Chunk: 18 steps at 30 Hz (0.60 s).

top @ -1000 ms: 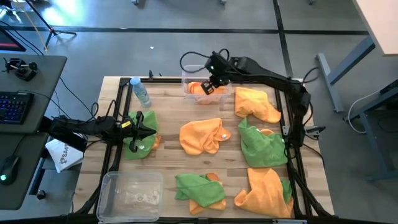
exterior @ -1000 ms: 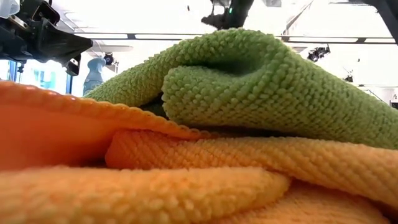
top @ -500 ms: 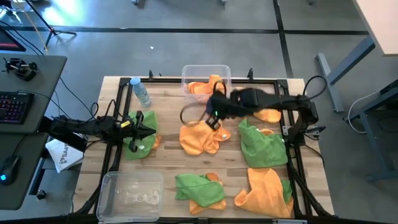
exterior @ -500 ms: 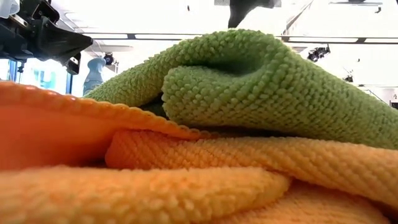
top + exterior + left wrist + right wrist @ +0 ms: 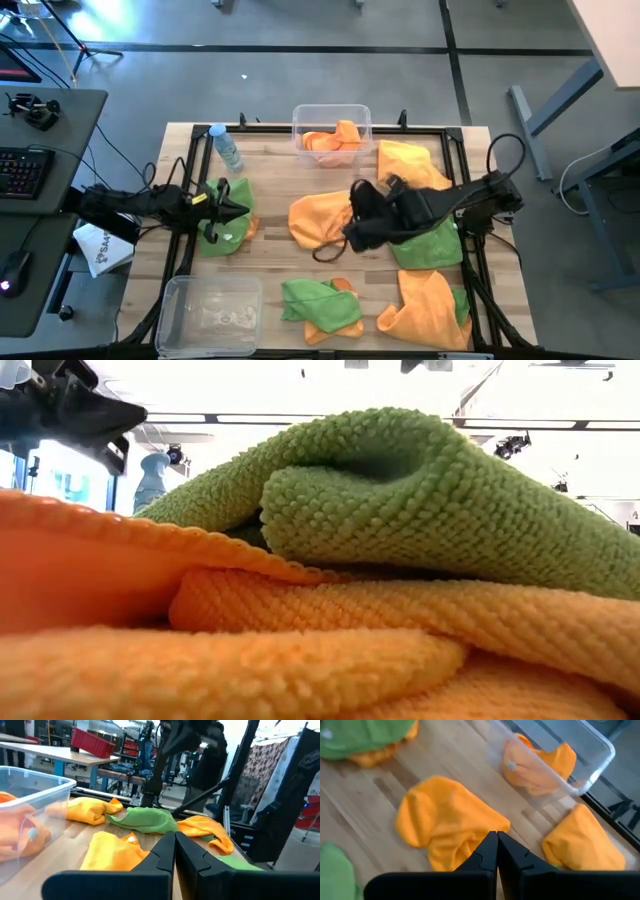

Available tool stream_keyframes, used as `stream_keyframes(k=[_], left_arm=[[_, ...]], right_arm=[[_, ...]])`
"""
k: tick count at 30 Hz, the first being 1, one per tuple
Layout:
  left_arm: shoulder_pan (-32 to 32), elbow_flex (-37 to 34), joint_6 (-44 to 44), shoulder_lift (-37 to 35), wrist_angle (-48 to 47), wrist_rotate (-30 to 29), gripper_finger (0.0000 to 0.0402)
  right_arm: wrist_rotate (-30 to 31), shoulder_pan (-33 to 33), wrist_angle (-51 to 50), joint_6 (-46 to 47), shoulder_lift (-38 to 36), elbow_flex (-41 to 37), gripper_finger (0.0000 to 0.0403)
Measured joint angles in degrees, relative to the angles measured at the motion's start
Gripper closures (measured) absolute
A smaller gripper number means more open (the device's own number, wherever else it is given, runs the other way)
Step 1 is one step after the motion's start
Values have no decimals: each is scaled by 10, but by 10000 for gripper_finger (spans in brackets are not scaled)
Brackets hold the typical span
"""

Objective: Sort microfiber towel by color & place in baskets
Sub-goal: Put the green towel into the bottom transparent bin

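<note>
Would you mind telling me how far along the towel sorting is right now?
Done: one orange towel lies in the far basket. In hand: nothing; the shut right gripper hangs over the middle orange towel. Left: the other towels, with the near basket holding none.

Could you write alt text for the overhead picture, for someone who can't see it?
Orange and green towels lie scattered on a wooden table between two dark robot arms. One clear basket holds an orange towel; the other basket holds no towel.

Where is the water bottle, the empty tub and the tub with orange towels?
water bottle [image 5: 228,149], high view, middle of its body.
empty tub [image 5: 172,300], high view, its left rim.
tub with orange towels [image 5: 331,109], high view, its far rim.
</note>
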Motion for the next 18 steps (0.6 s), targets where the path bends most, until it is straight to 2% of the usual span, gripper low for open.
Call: stream_keyframes(k=[4,9,13,18], left_arm=[[-8,63,17,52,-60,-39,401],[-12,159,-10,155,-183,-73,401],[-12,243,-76,252,-279,-98,401],[-12,353,-210,380,-381,-150,401]], right_arm=[[-18,7,97,36,-64,-149,403],[-61,8,358,15,-200,-378,403],[-66,7,508,-25,-321,-533,403],[-96,-1,588,-116,-470,-661,403]])
